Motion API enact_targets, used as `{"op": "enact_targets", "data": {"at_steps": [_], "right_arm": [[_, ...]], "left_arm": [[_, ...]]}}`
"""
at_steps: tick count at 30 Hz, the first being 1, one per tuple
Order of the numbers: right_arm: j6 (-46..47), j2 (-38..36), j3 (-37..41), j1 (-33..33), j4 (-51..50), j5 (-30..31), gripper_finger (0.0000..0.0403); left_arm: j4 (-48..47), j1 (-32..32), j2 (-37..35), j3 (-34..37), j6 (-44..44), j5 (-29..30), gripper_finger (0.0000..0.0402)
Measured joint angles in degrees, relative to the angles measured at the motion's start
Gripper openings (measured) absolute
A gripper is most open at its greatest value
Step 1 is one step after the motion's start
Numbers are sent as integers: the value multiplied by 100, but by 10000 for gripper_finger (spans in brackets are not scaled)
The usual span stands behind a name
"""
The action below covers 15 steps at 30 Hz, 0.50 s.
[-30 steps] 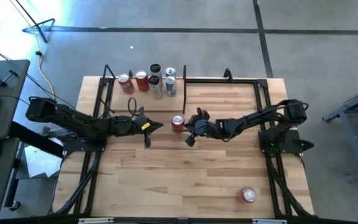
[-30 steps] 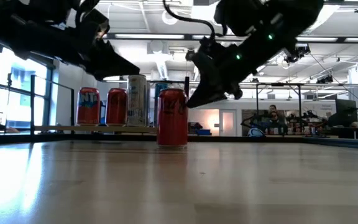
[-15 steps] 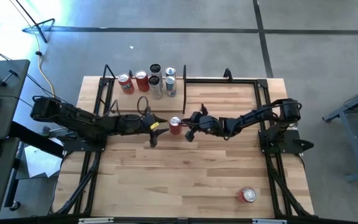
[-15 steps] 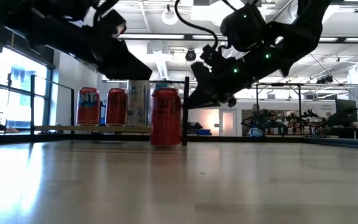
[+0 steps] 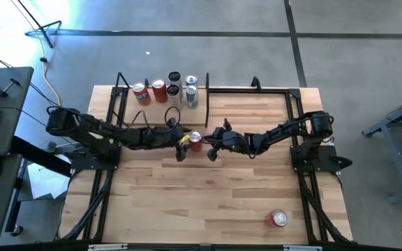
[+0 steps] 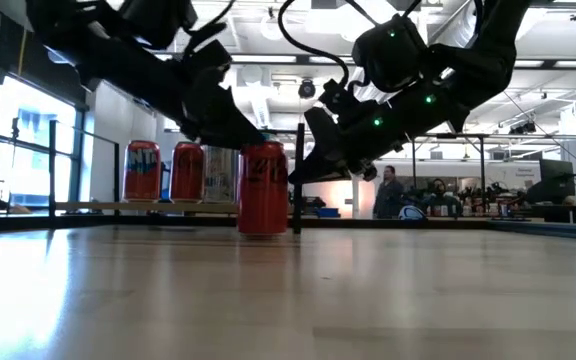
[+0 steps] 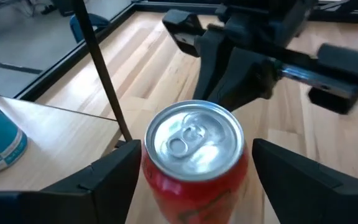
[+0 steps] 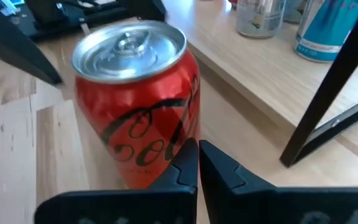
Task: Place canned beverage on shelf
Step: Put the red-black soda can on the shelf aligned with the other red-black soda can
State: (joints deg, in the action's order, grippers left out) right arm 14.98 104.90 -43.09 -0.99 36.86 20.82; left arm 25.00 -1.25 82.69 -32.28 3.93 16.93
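Straddling the red can (image 7: 194, 158), our left gripper (image 7: 191, 177) is standing wide open, gripping nothing, while our right gripper (image 8: 197, 163) is pressing shut against its side. We're risking a topple short of the shelf (image 5: 160, 111) behind.

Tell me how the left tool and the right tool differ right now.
The left tool is open, its fingers standing either side of the upright red can; the right tool is shut, its tips pressed together just short of that can. The left tool reaches in from the can's left, the right tool from its right. Both are dark and hover low near the shelf.
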Motion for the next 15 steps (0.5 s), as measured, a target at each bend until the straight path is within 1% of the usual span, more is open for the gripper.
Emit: {"op": "enact_targets", "data": {"at_steps": [5, 9, 11, 15], "right_arm": [[-1, 0, 0, 0, 33, -4, 0], [-1, 0, 0, -2, 24, -8, 0], [-1, 0, 0, -2, 25, -5, 0], [15, 0, 2, -4, 33, -13, 0]], "left_arm": [[23, -109, 276, -186, 56, -58, 298], [104, -142, 417, -241, 56, -288, 299], [119, -142, 473, -275, 78, -286, 298], [107, -162, 477, -279, 141, -252, 282]]}}
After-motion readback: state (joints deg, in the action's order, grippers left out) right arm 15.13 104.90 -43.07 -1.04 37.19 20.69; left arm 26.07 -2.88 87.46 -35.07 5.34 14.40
